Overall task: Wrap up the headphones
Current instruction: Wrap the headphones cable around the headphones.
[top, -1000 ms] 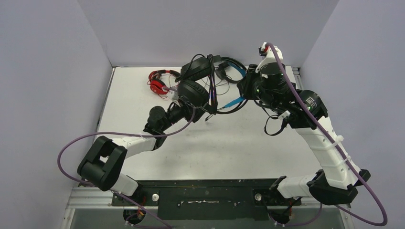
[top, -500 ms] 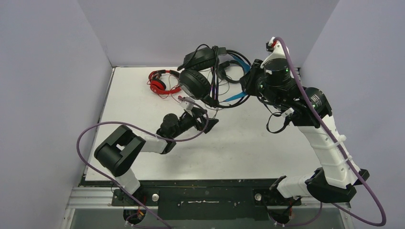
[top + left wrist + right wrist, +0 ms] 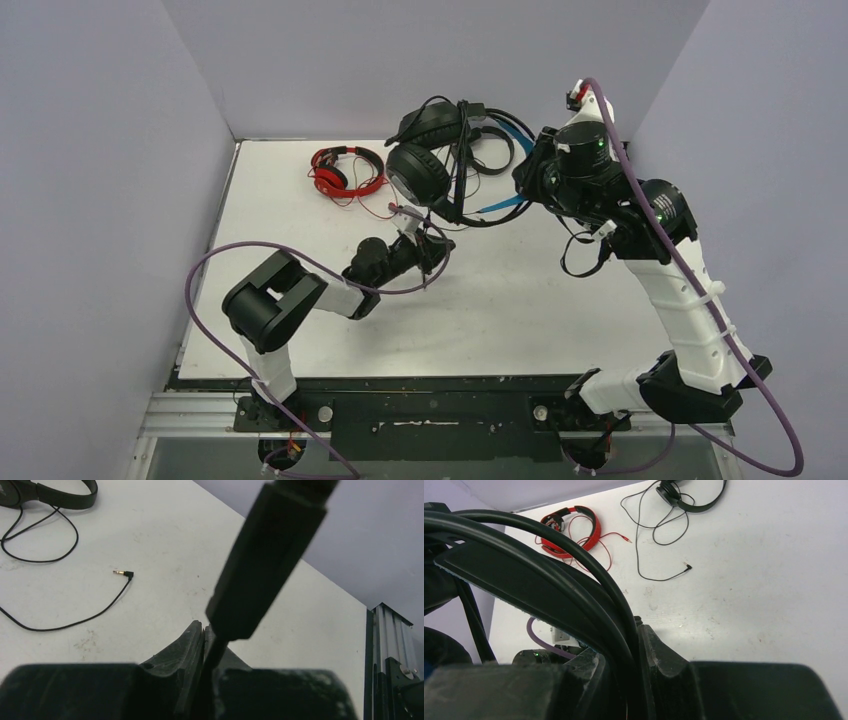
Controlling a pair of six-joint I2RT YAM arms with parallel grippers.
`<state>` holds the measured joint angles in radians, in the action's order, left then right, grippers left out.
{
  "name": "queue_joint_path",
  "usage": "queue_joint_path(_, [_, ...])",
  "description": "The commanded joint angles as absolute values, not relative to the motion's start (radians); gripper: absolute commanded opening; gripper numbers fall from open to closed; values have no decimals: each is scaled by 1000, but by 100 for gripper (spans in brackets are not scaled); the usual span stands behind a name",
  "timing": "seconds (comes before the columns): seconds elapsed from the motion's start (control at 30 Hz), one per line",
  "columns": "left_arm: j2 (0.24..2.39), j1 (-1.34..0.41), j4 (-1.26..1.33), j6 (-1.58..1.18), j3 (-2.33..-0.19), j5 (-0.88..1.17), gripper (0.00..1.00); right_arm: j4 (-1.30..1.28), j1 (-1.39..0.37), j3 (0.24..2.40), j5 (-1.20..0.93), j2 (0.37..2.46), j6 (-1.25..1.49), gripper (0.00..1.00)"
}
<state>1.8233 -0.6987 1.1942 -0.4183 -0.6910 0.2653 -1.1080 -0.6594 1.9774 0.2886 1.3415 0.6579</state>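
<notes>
My right gripper point(image 3: 528, 172) holds the black headphones with the blue headband point(image 3: 418, 172) up in the air over the back of the table. In the right wrist view its jaws point(image 3: 636, 625) are shut on the black band and the cords along it. Lower down, my left gripper point(image 3: 437, 247) is shut on the thin black cable hanging from them, just under a thick black block on the cable point(image 3: 265, 555). The red headphones point(image 3: 345, 170) lie at the back left with their red cord loose. All-black headphones point(image 3: 689, 495) lie on the table, jack plug point(image 3: 122, 573) free.
The white table point(image 3: 300, 300) is walled in by grey panels on the left, back and right. Purple cables loop from both arms, the left one point(image 3: 200, 290) over the table's near left. A metal frame post point(image 3: 390, 650) stands at the table edge.
My left gripper let go near the ear cup, opened wide, dropped toward me and shut on the hanging cable. My right gripper moved the headphones slightly to the right.
</notes>
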Motion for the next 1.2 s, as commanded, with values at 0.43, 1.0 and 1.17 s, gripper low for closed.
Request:
queue_joint_path(0.43, [1728, -765, 1225, -471, -532, 241, 0, -1106, -551, 2050, 484, 1390, 843, 0])
queue_joint_path(1.0, [1510, -897, 946, -437, -532, 178, 14, -1007, -500, 1892, 538, 1345, 888, 0])
queue_joint_path(1.17, [1504, -900, 892, -453, -554, 204, 3, -1009, -489, 1871, 570, 1333, 885, 0])
